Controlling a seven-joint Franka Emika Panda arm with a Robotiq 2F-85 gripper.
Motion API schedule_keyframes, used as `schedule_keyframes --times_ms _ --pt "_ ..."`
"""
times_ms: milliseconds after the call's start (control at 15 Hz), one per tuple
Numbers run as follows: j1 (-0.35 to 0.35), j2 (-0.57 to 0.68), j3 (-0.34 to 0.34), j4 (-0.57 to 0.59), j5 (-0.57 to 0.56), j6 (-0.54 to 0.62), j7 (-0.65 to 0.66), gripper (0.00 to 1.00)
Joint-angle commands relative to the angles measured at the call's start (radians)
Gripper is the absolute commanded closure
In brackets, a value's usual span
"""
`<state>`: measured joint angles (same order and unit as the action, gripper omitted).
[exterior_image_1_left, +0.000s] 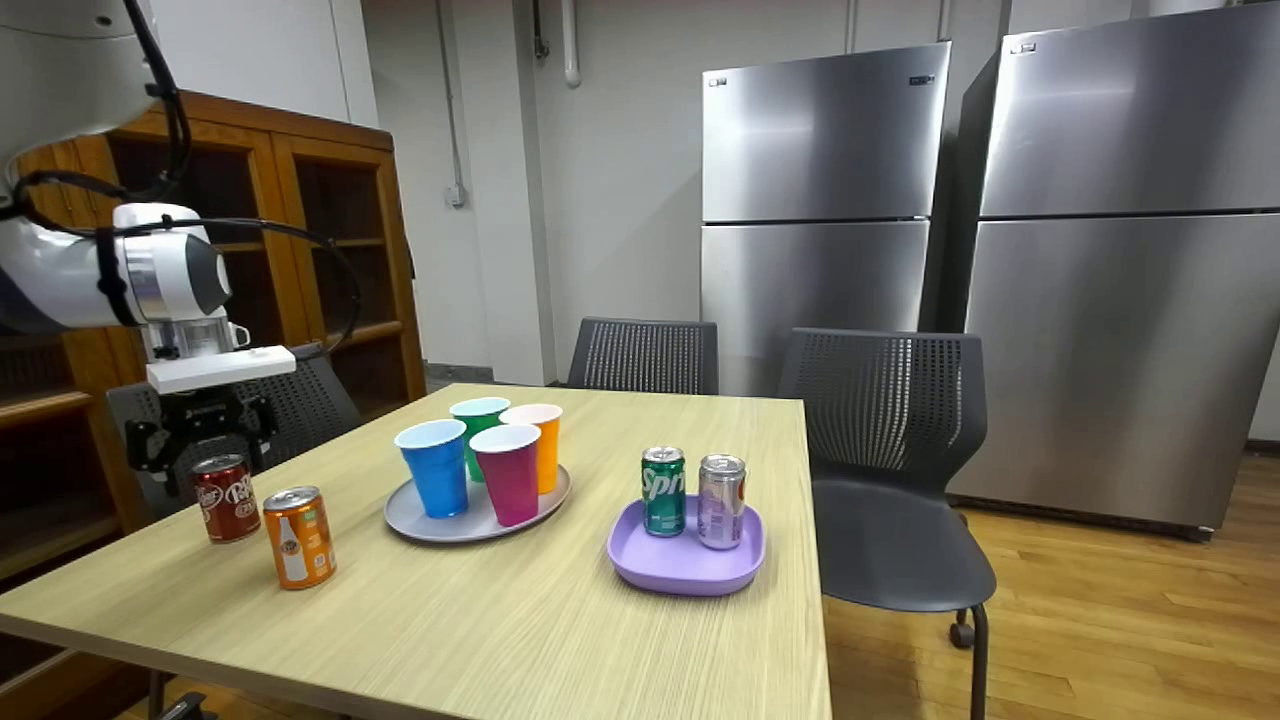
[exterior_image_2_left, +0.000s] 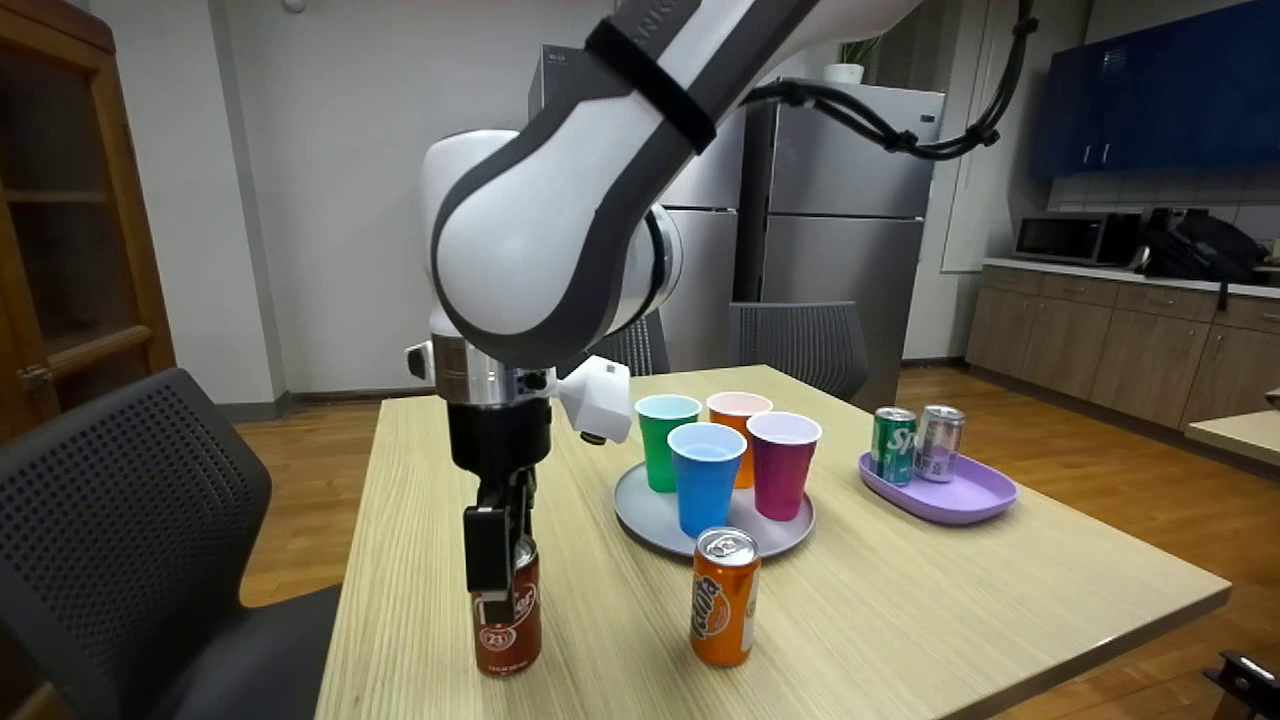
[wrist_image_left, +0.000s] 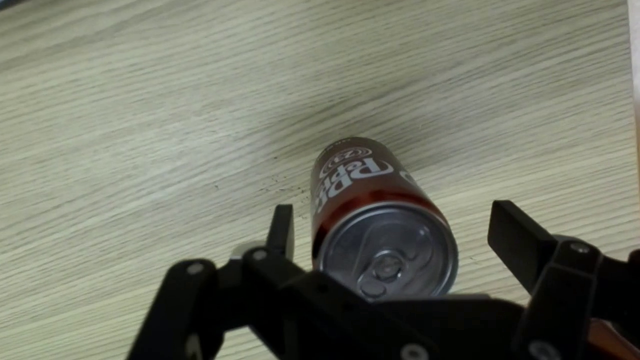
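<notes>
At the lower left of an exterior view, a red can (exterior_image_1_left: 228, 500) is seen upright on the bench (exterior_image_1_left: 480, 630). By it, the gripper (exterior_image_1_left: 212, 458) is spread wide, and gaps are seen in the wrist view between both fingers (wrist_image_left: 281, 232) and the can. Near it, an orange can (exterior_image_1_left: 300, 540) is seen. Left of the middle, four cups (exterior_image_1_left: 507, 482) are held by a gray plate (exterior_image_1_left: 450, 531). Farther right, a green can (exterior_image_1_left: 664, 492) and a silver can (exterior_image_1_left: 721, 503) are set on a purple tray (exterior_image_1_left: 675, 572).
</notes>
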<state>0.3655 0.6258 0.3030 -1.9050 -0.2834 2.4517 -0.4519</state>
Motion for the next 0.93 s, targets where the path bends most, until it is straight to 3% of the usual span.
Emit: schedule_keyframes --times_ms 0,67,133,400,467,867 --pt "0.014 0.015 -0.007 0.021 -0.026 0.008 0.024 0.00" --pt "0.015 0.016 -0.007 0.021 -0.026 0.011 0.025 0.25" --pt "0.014 0.016 -0.008 0.021 -0.026 0.012 0.026 0.26" --pt "0.012 0.010 -0.011 0.020 -0.025 0.014 0.025 0.58" --pt "0.011 0.008 -0.010 0.019 -0.025 0.014 0.025 0.62" --pt "-0.011 -0.051 0.011 0.005 0.001 -0.018 0.005 0.62"
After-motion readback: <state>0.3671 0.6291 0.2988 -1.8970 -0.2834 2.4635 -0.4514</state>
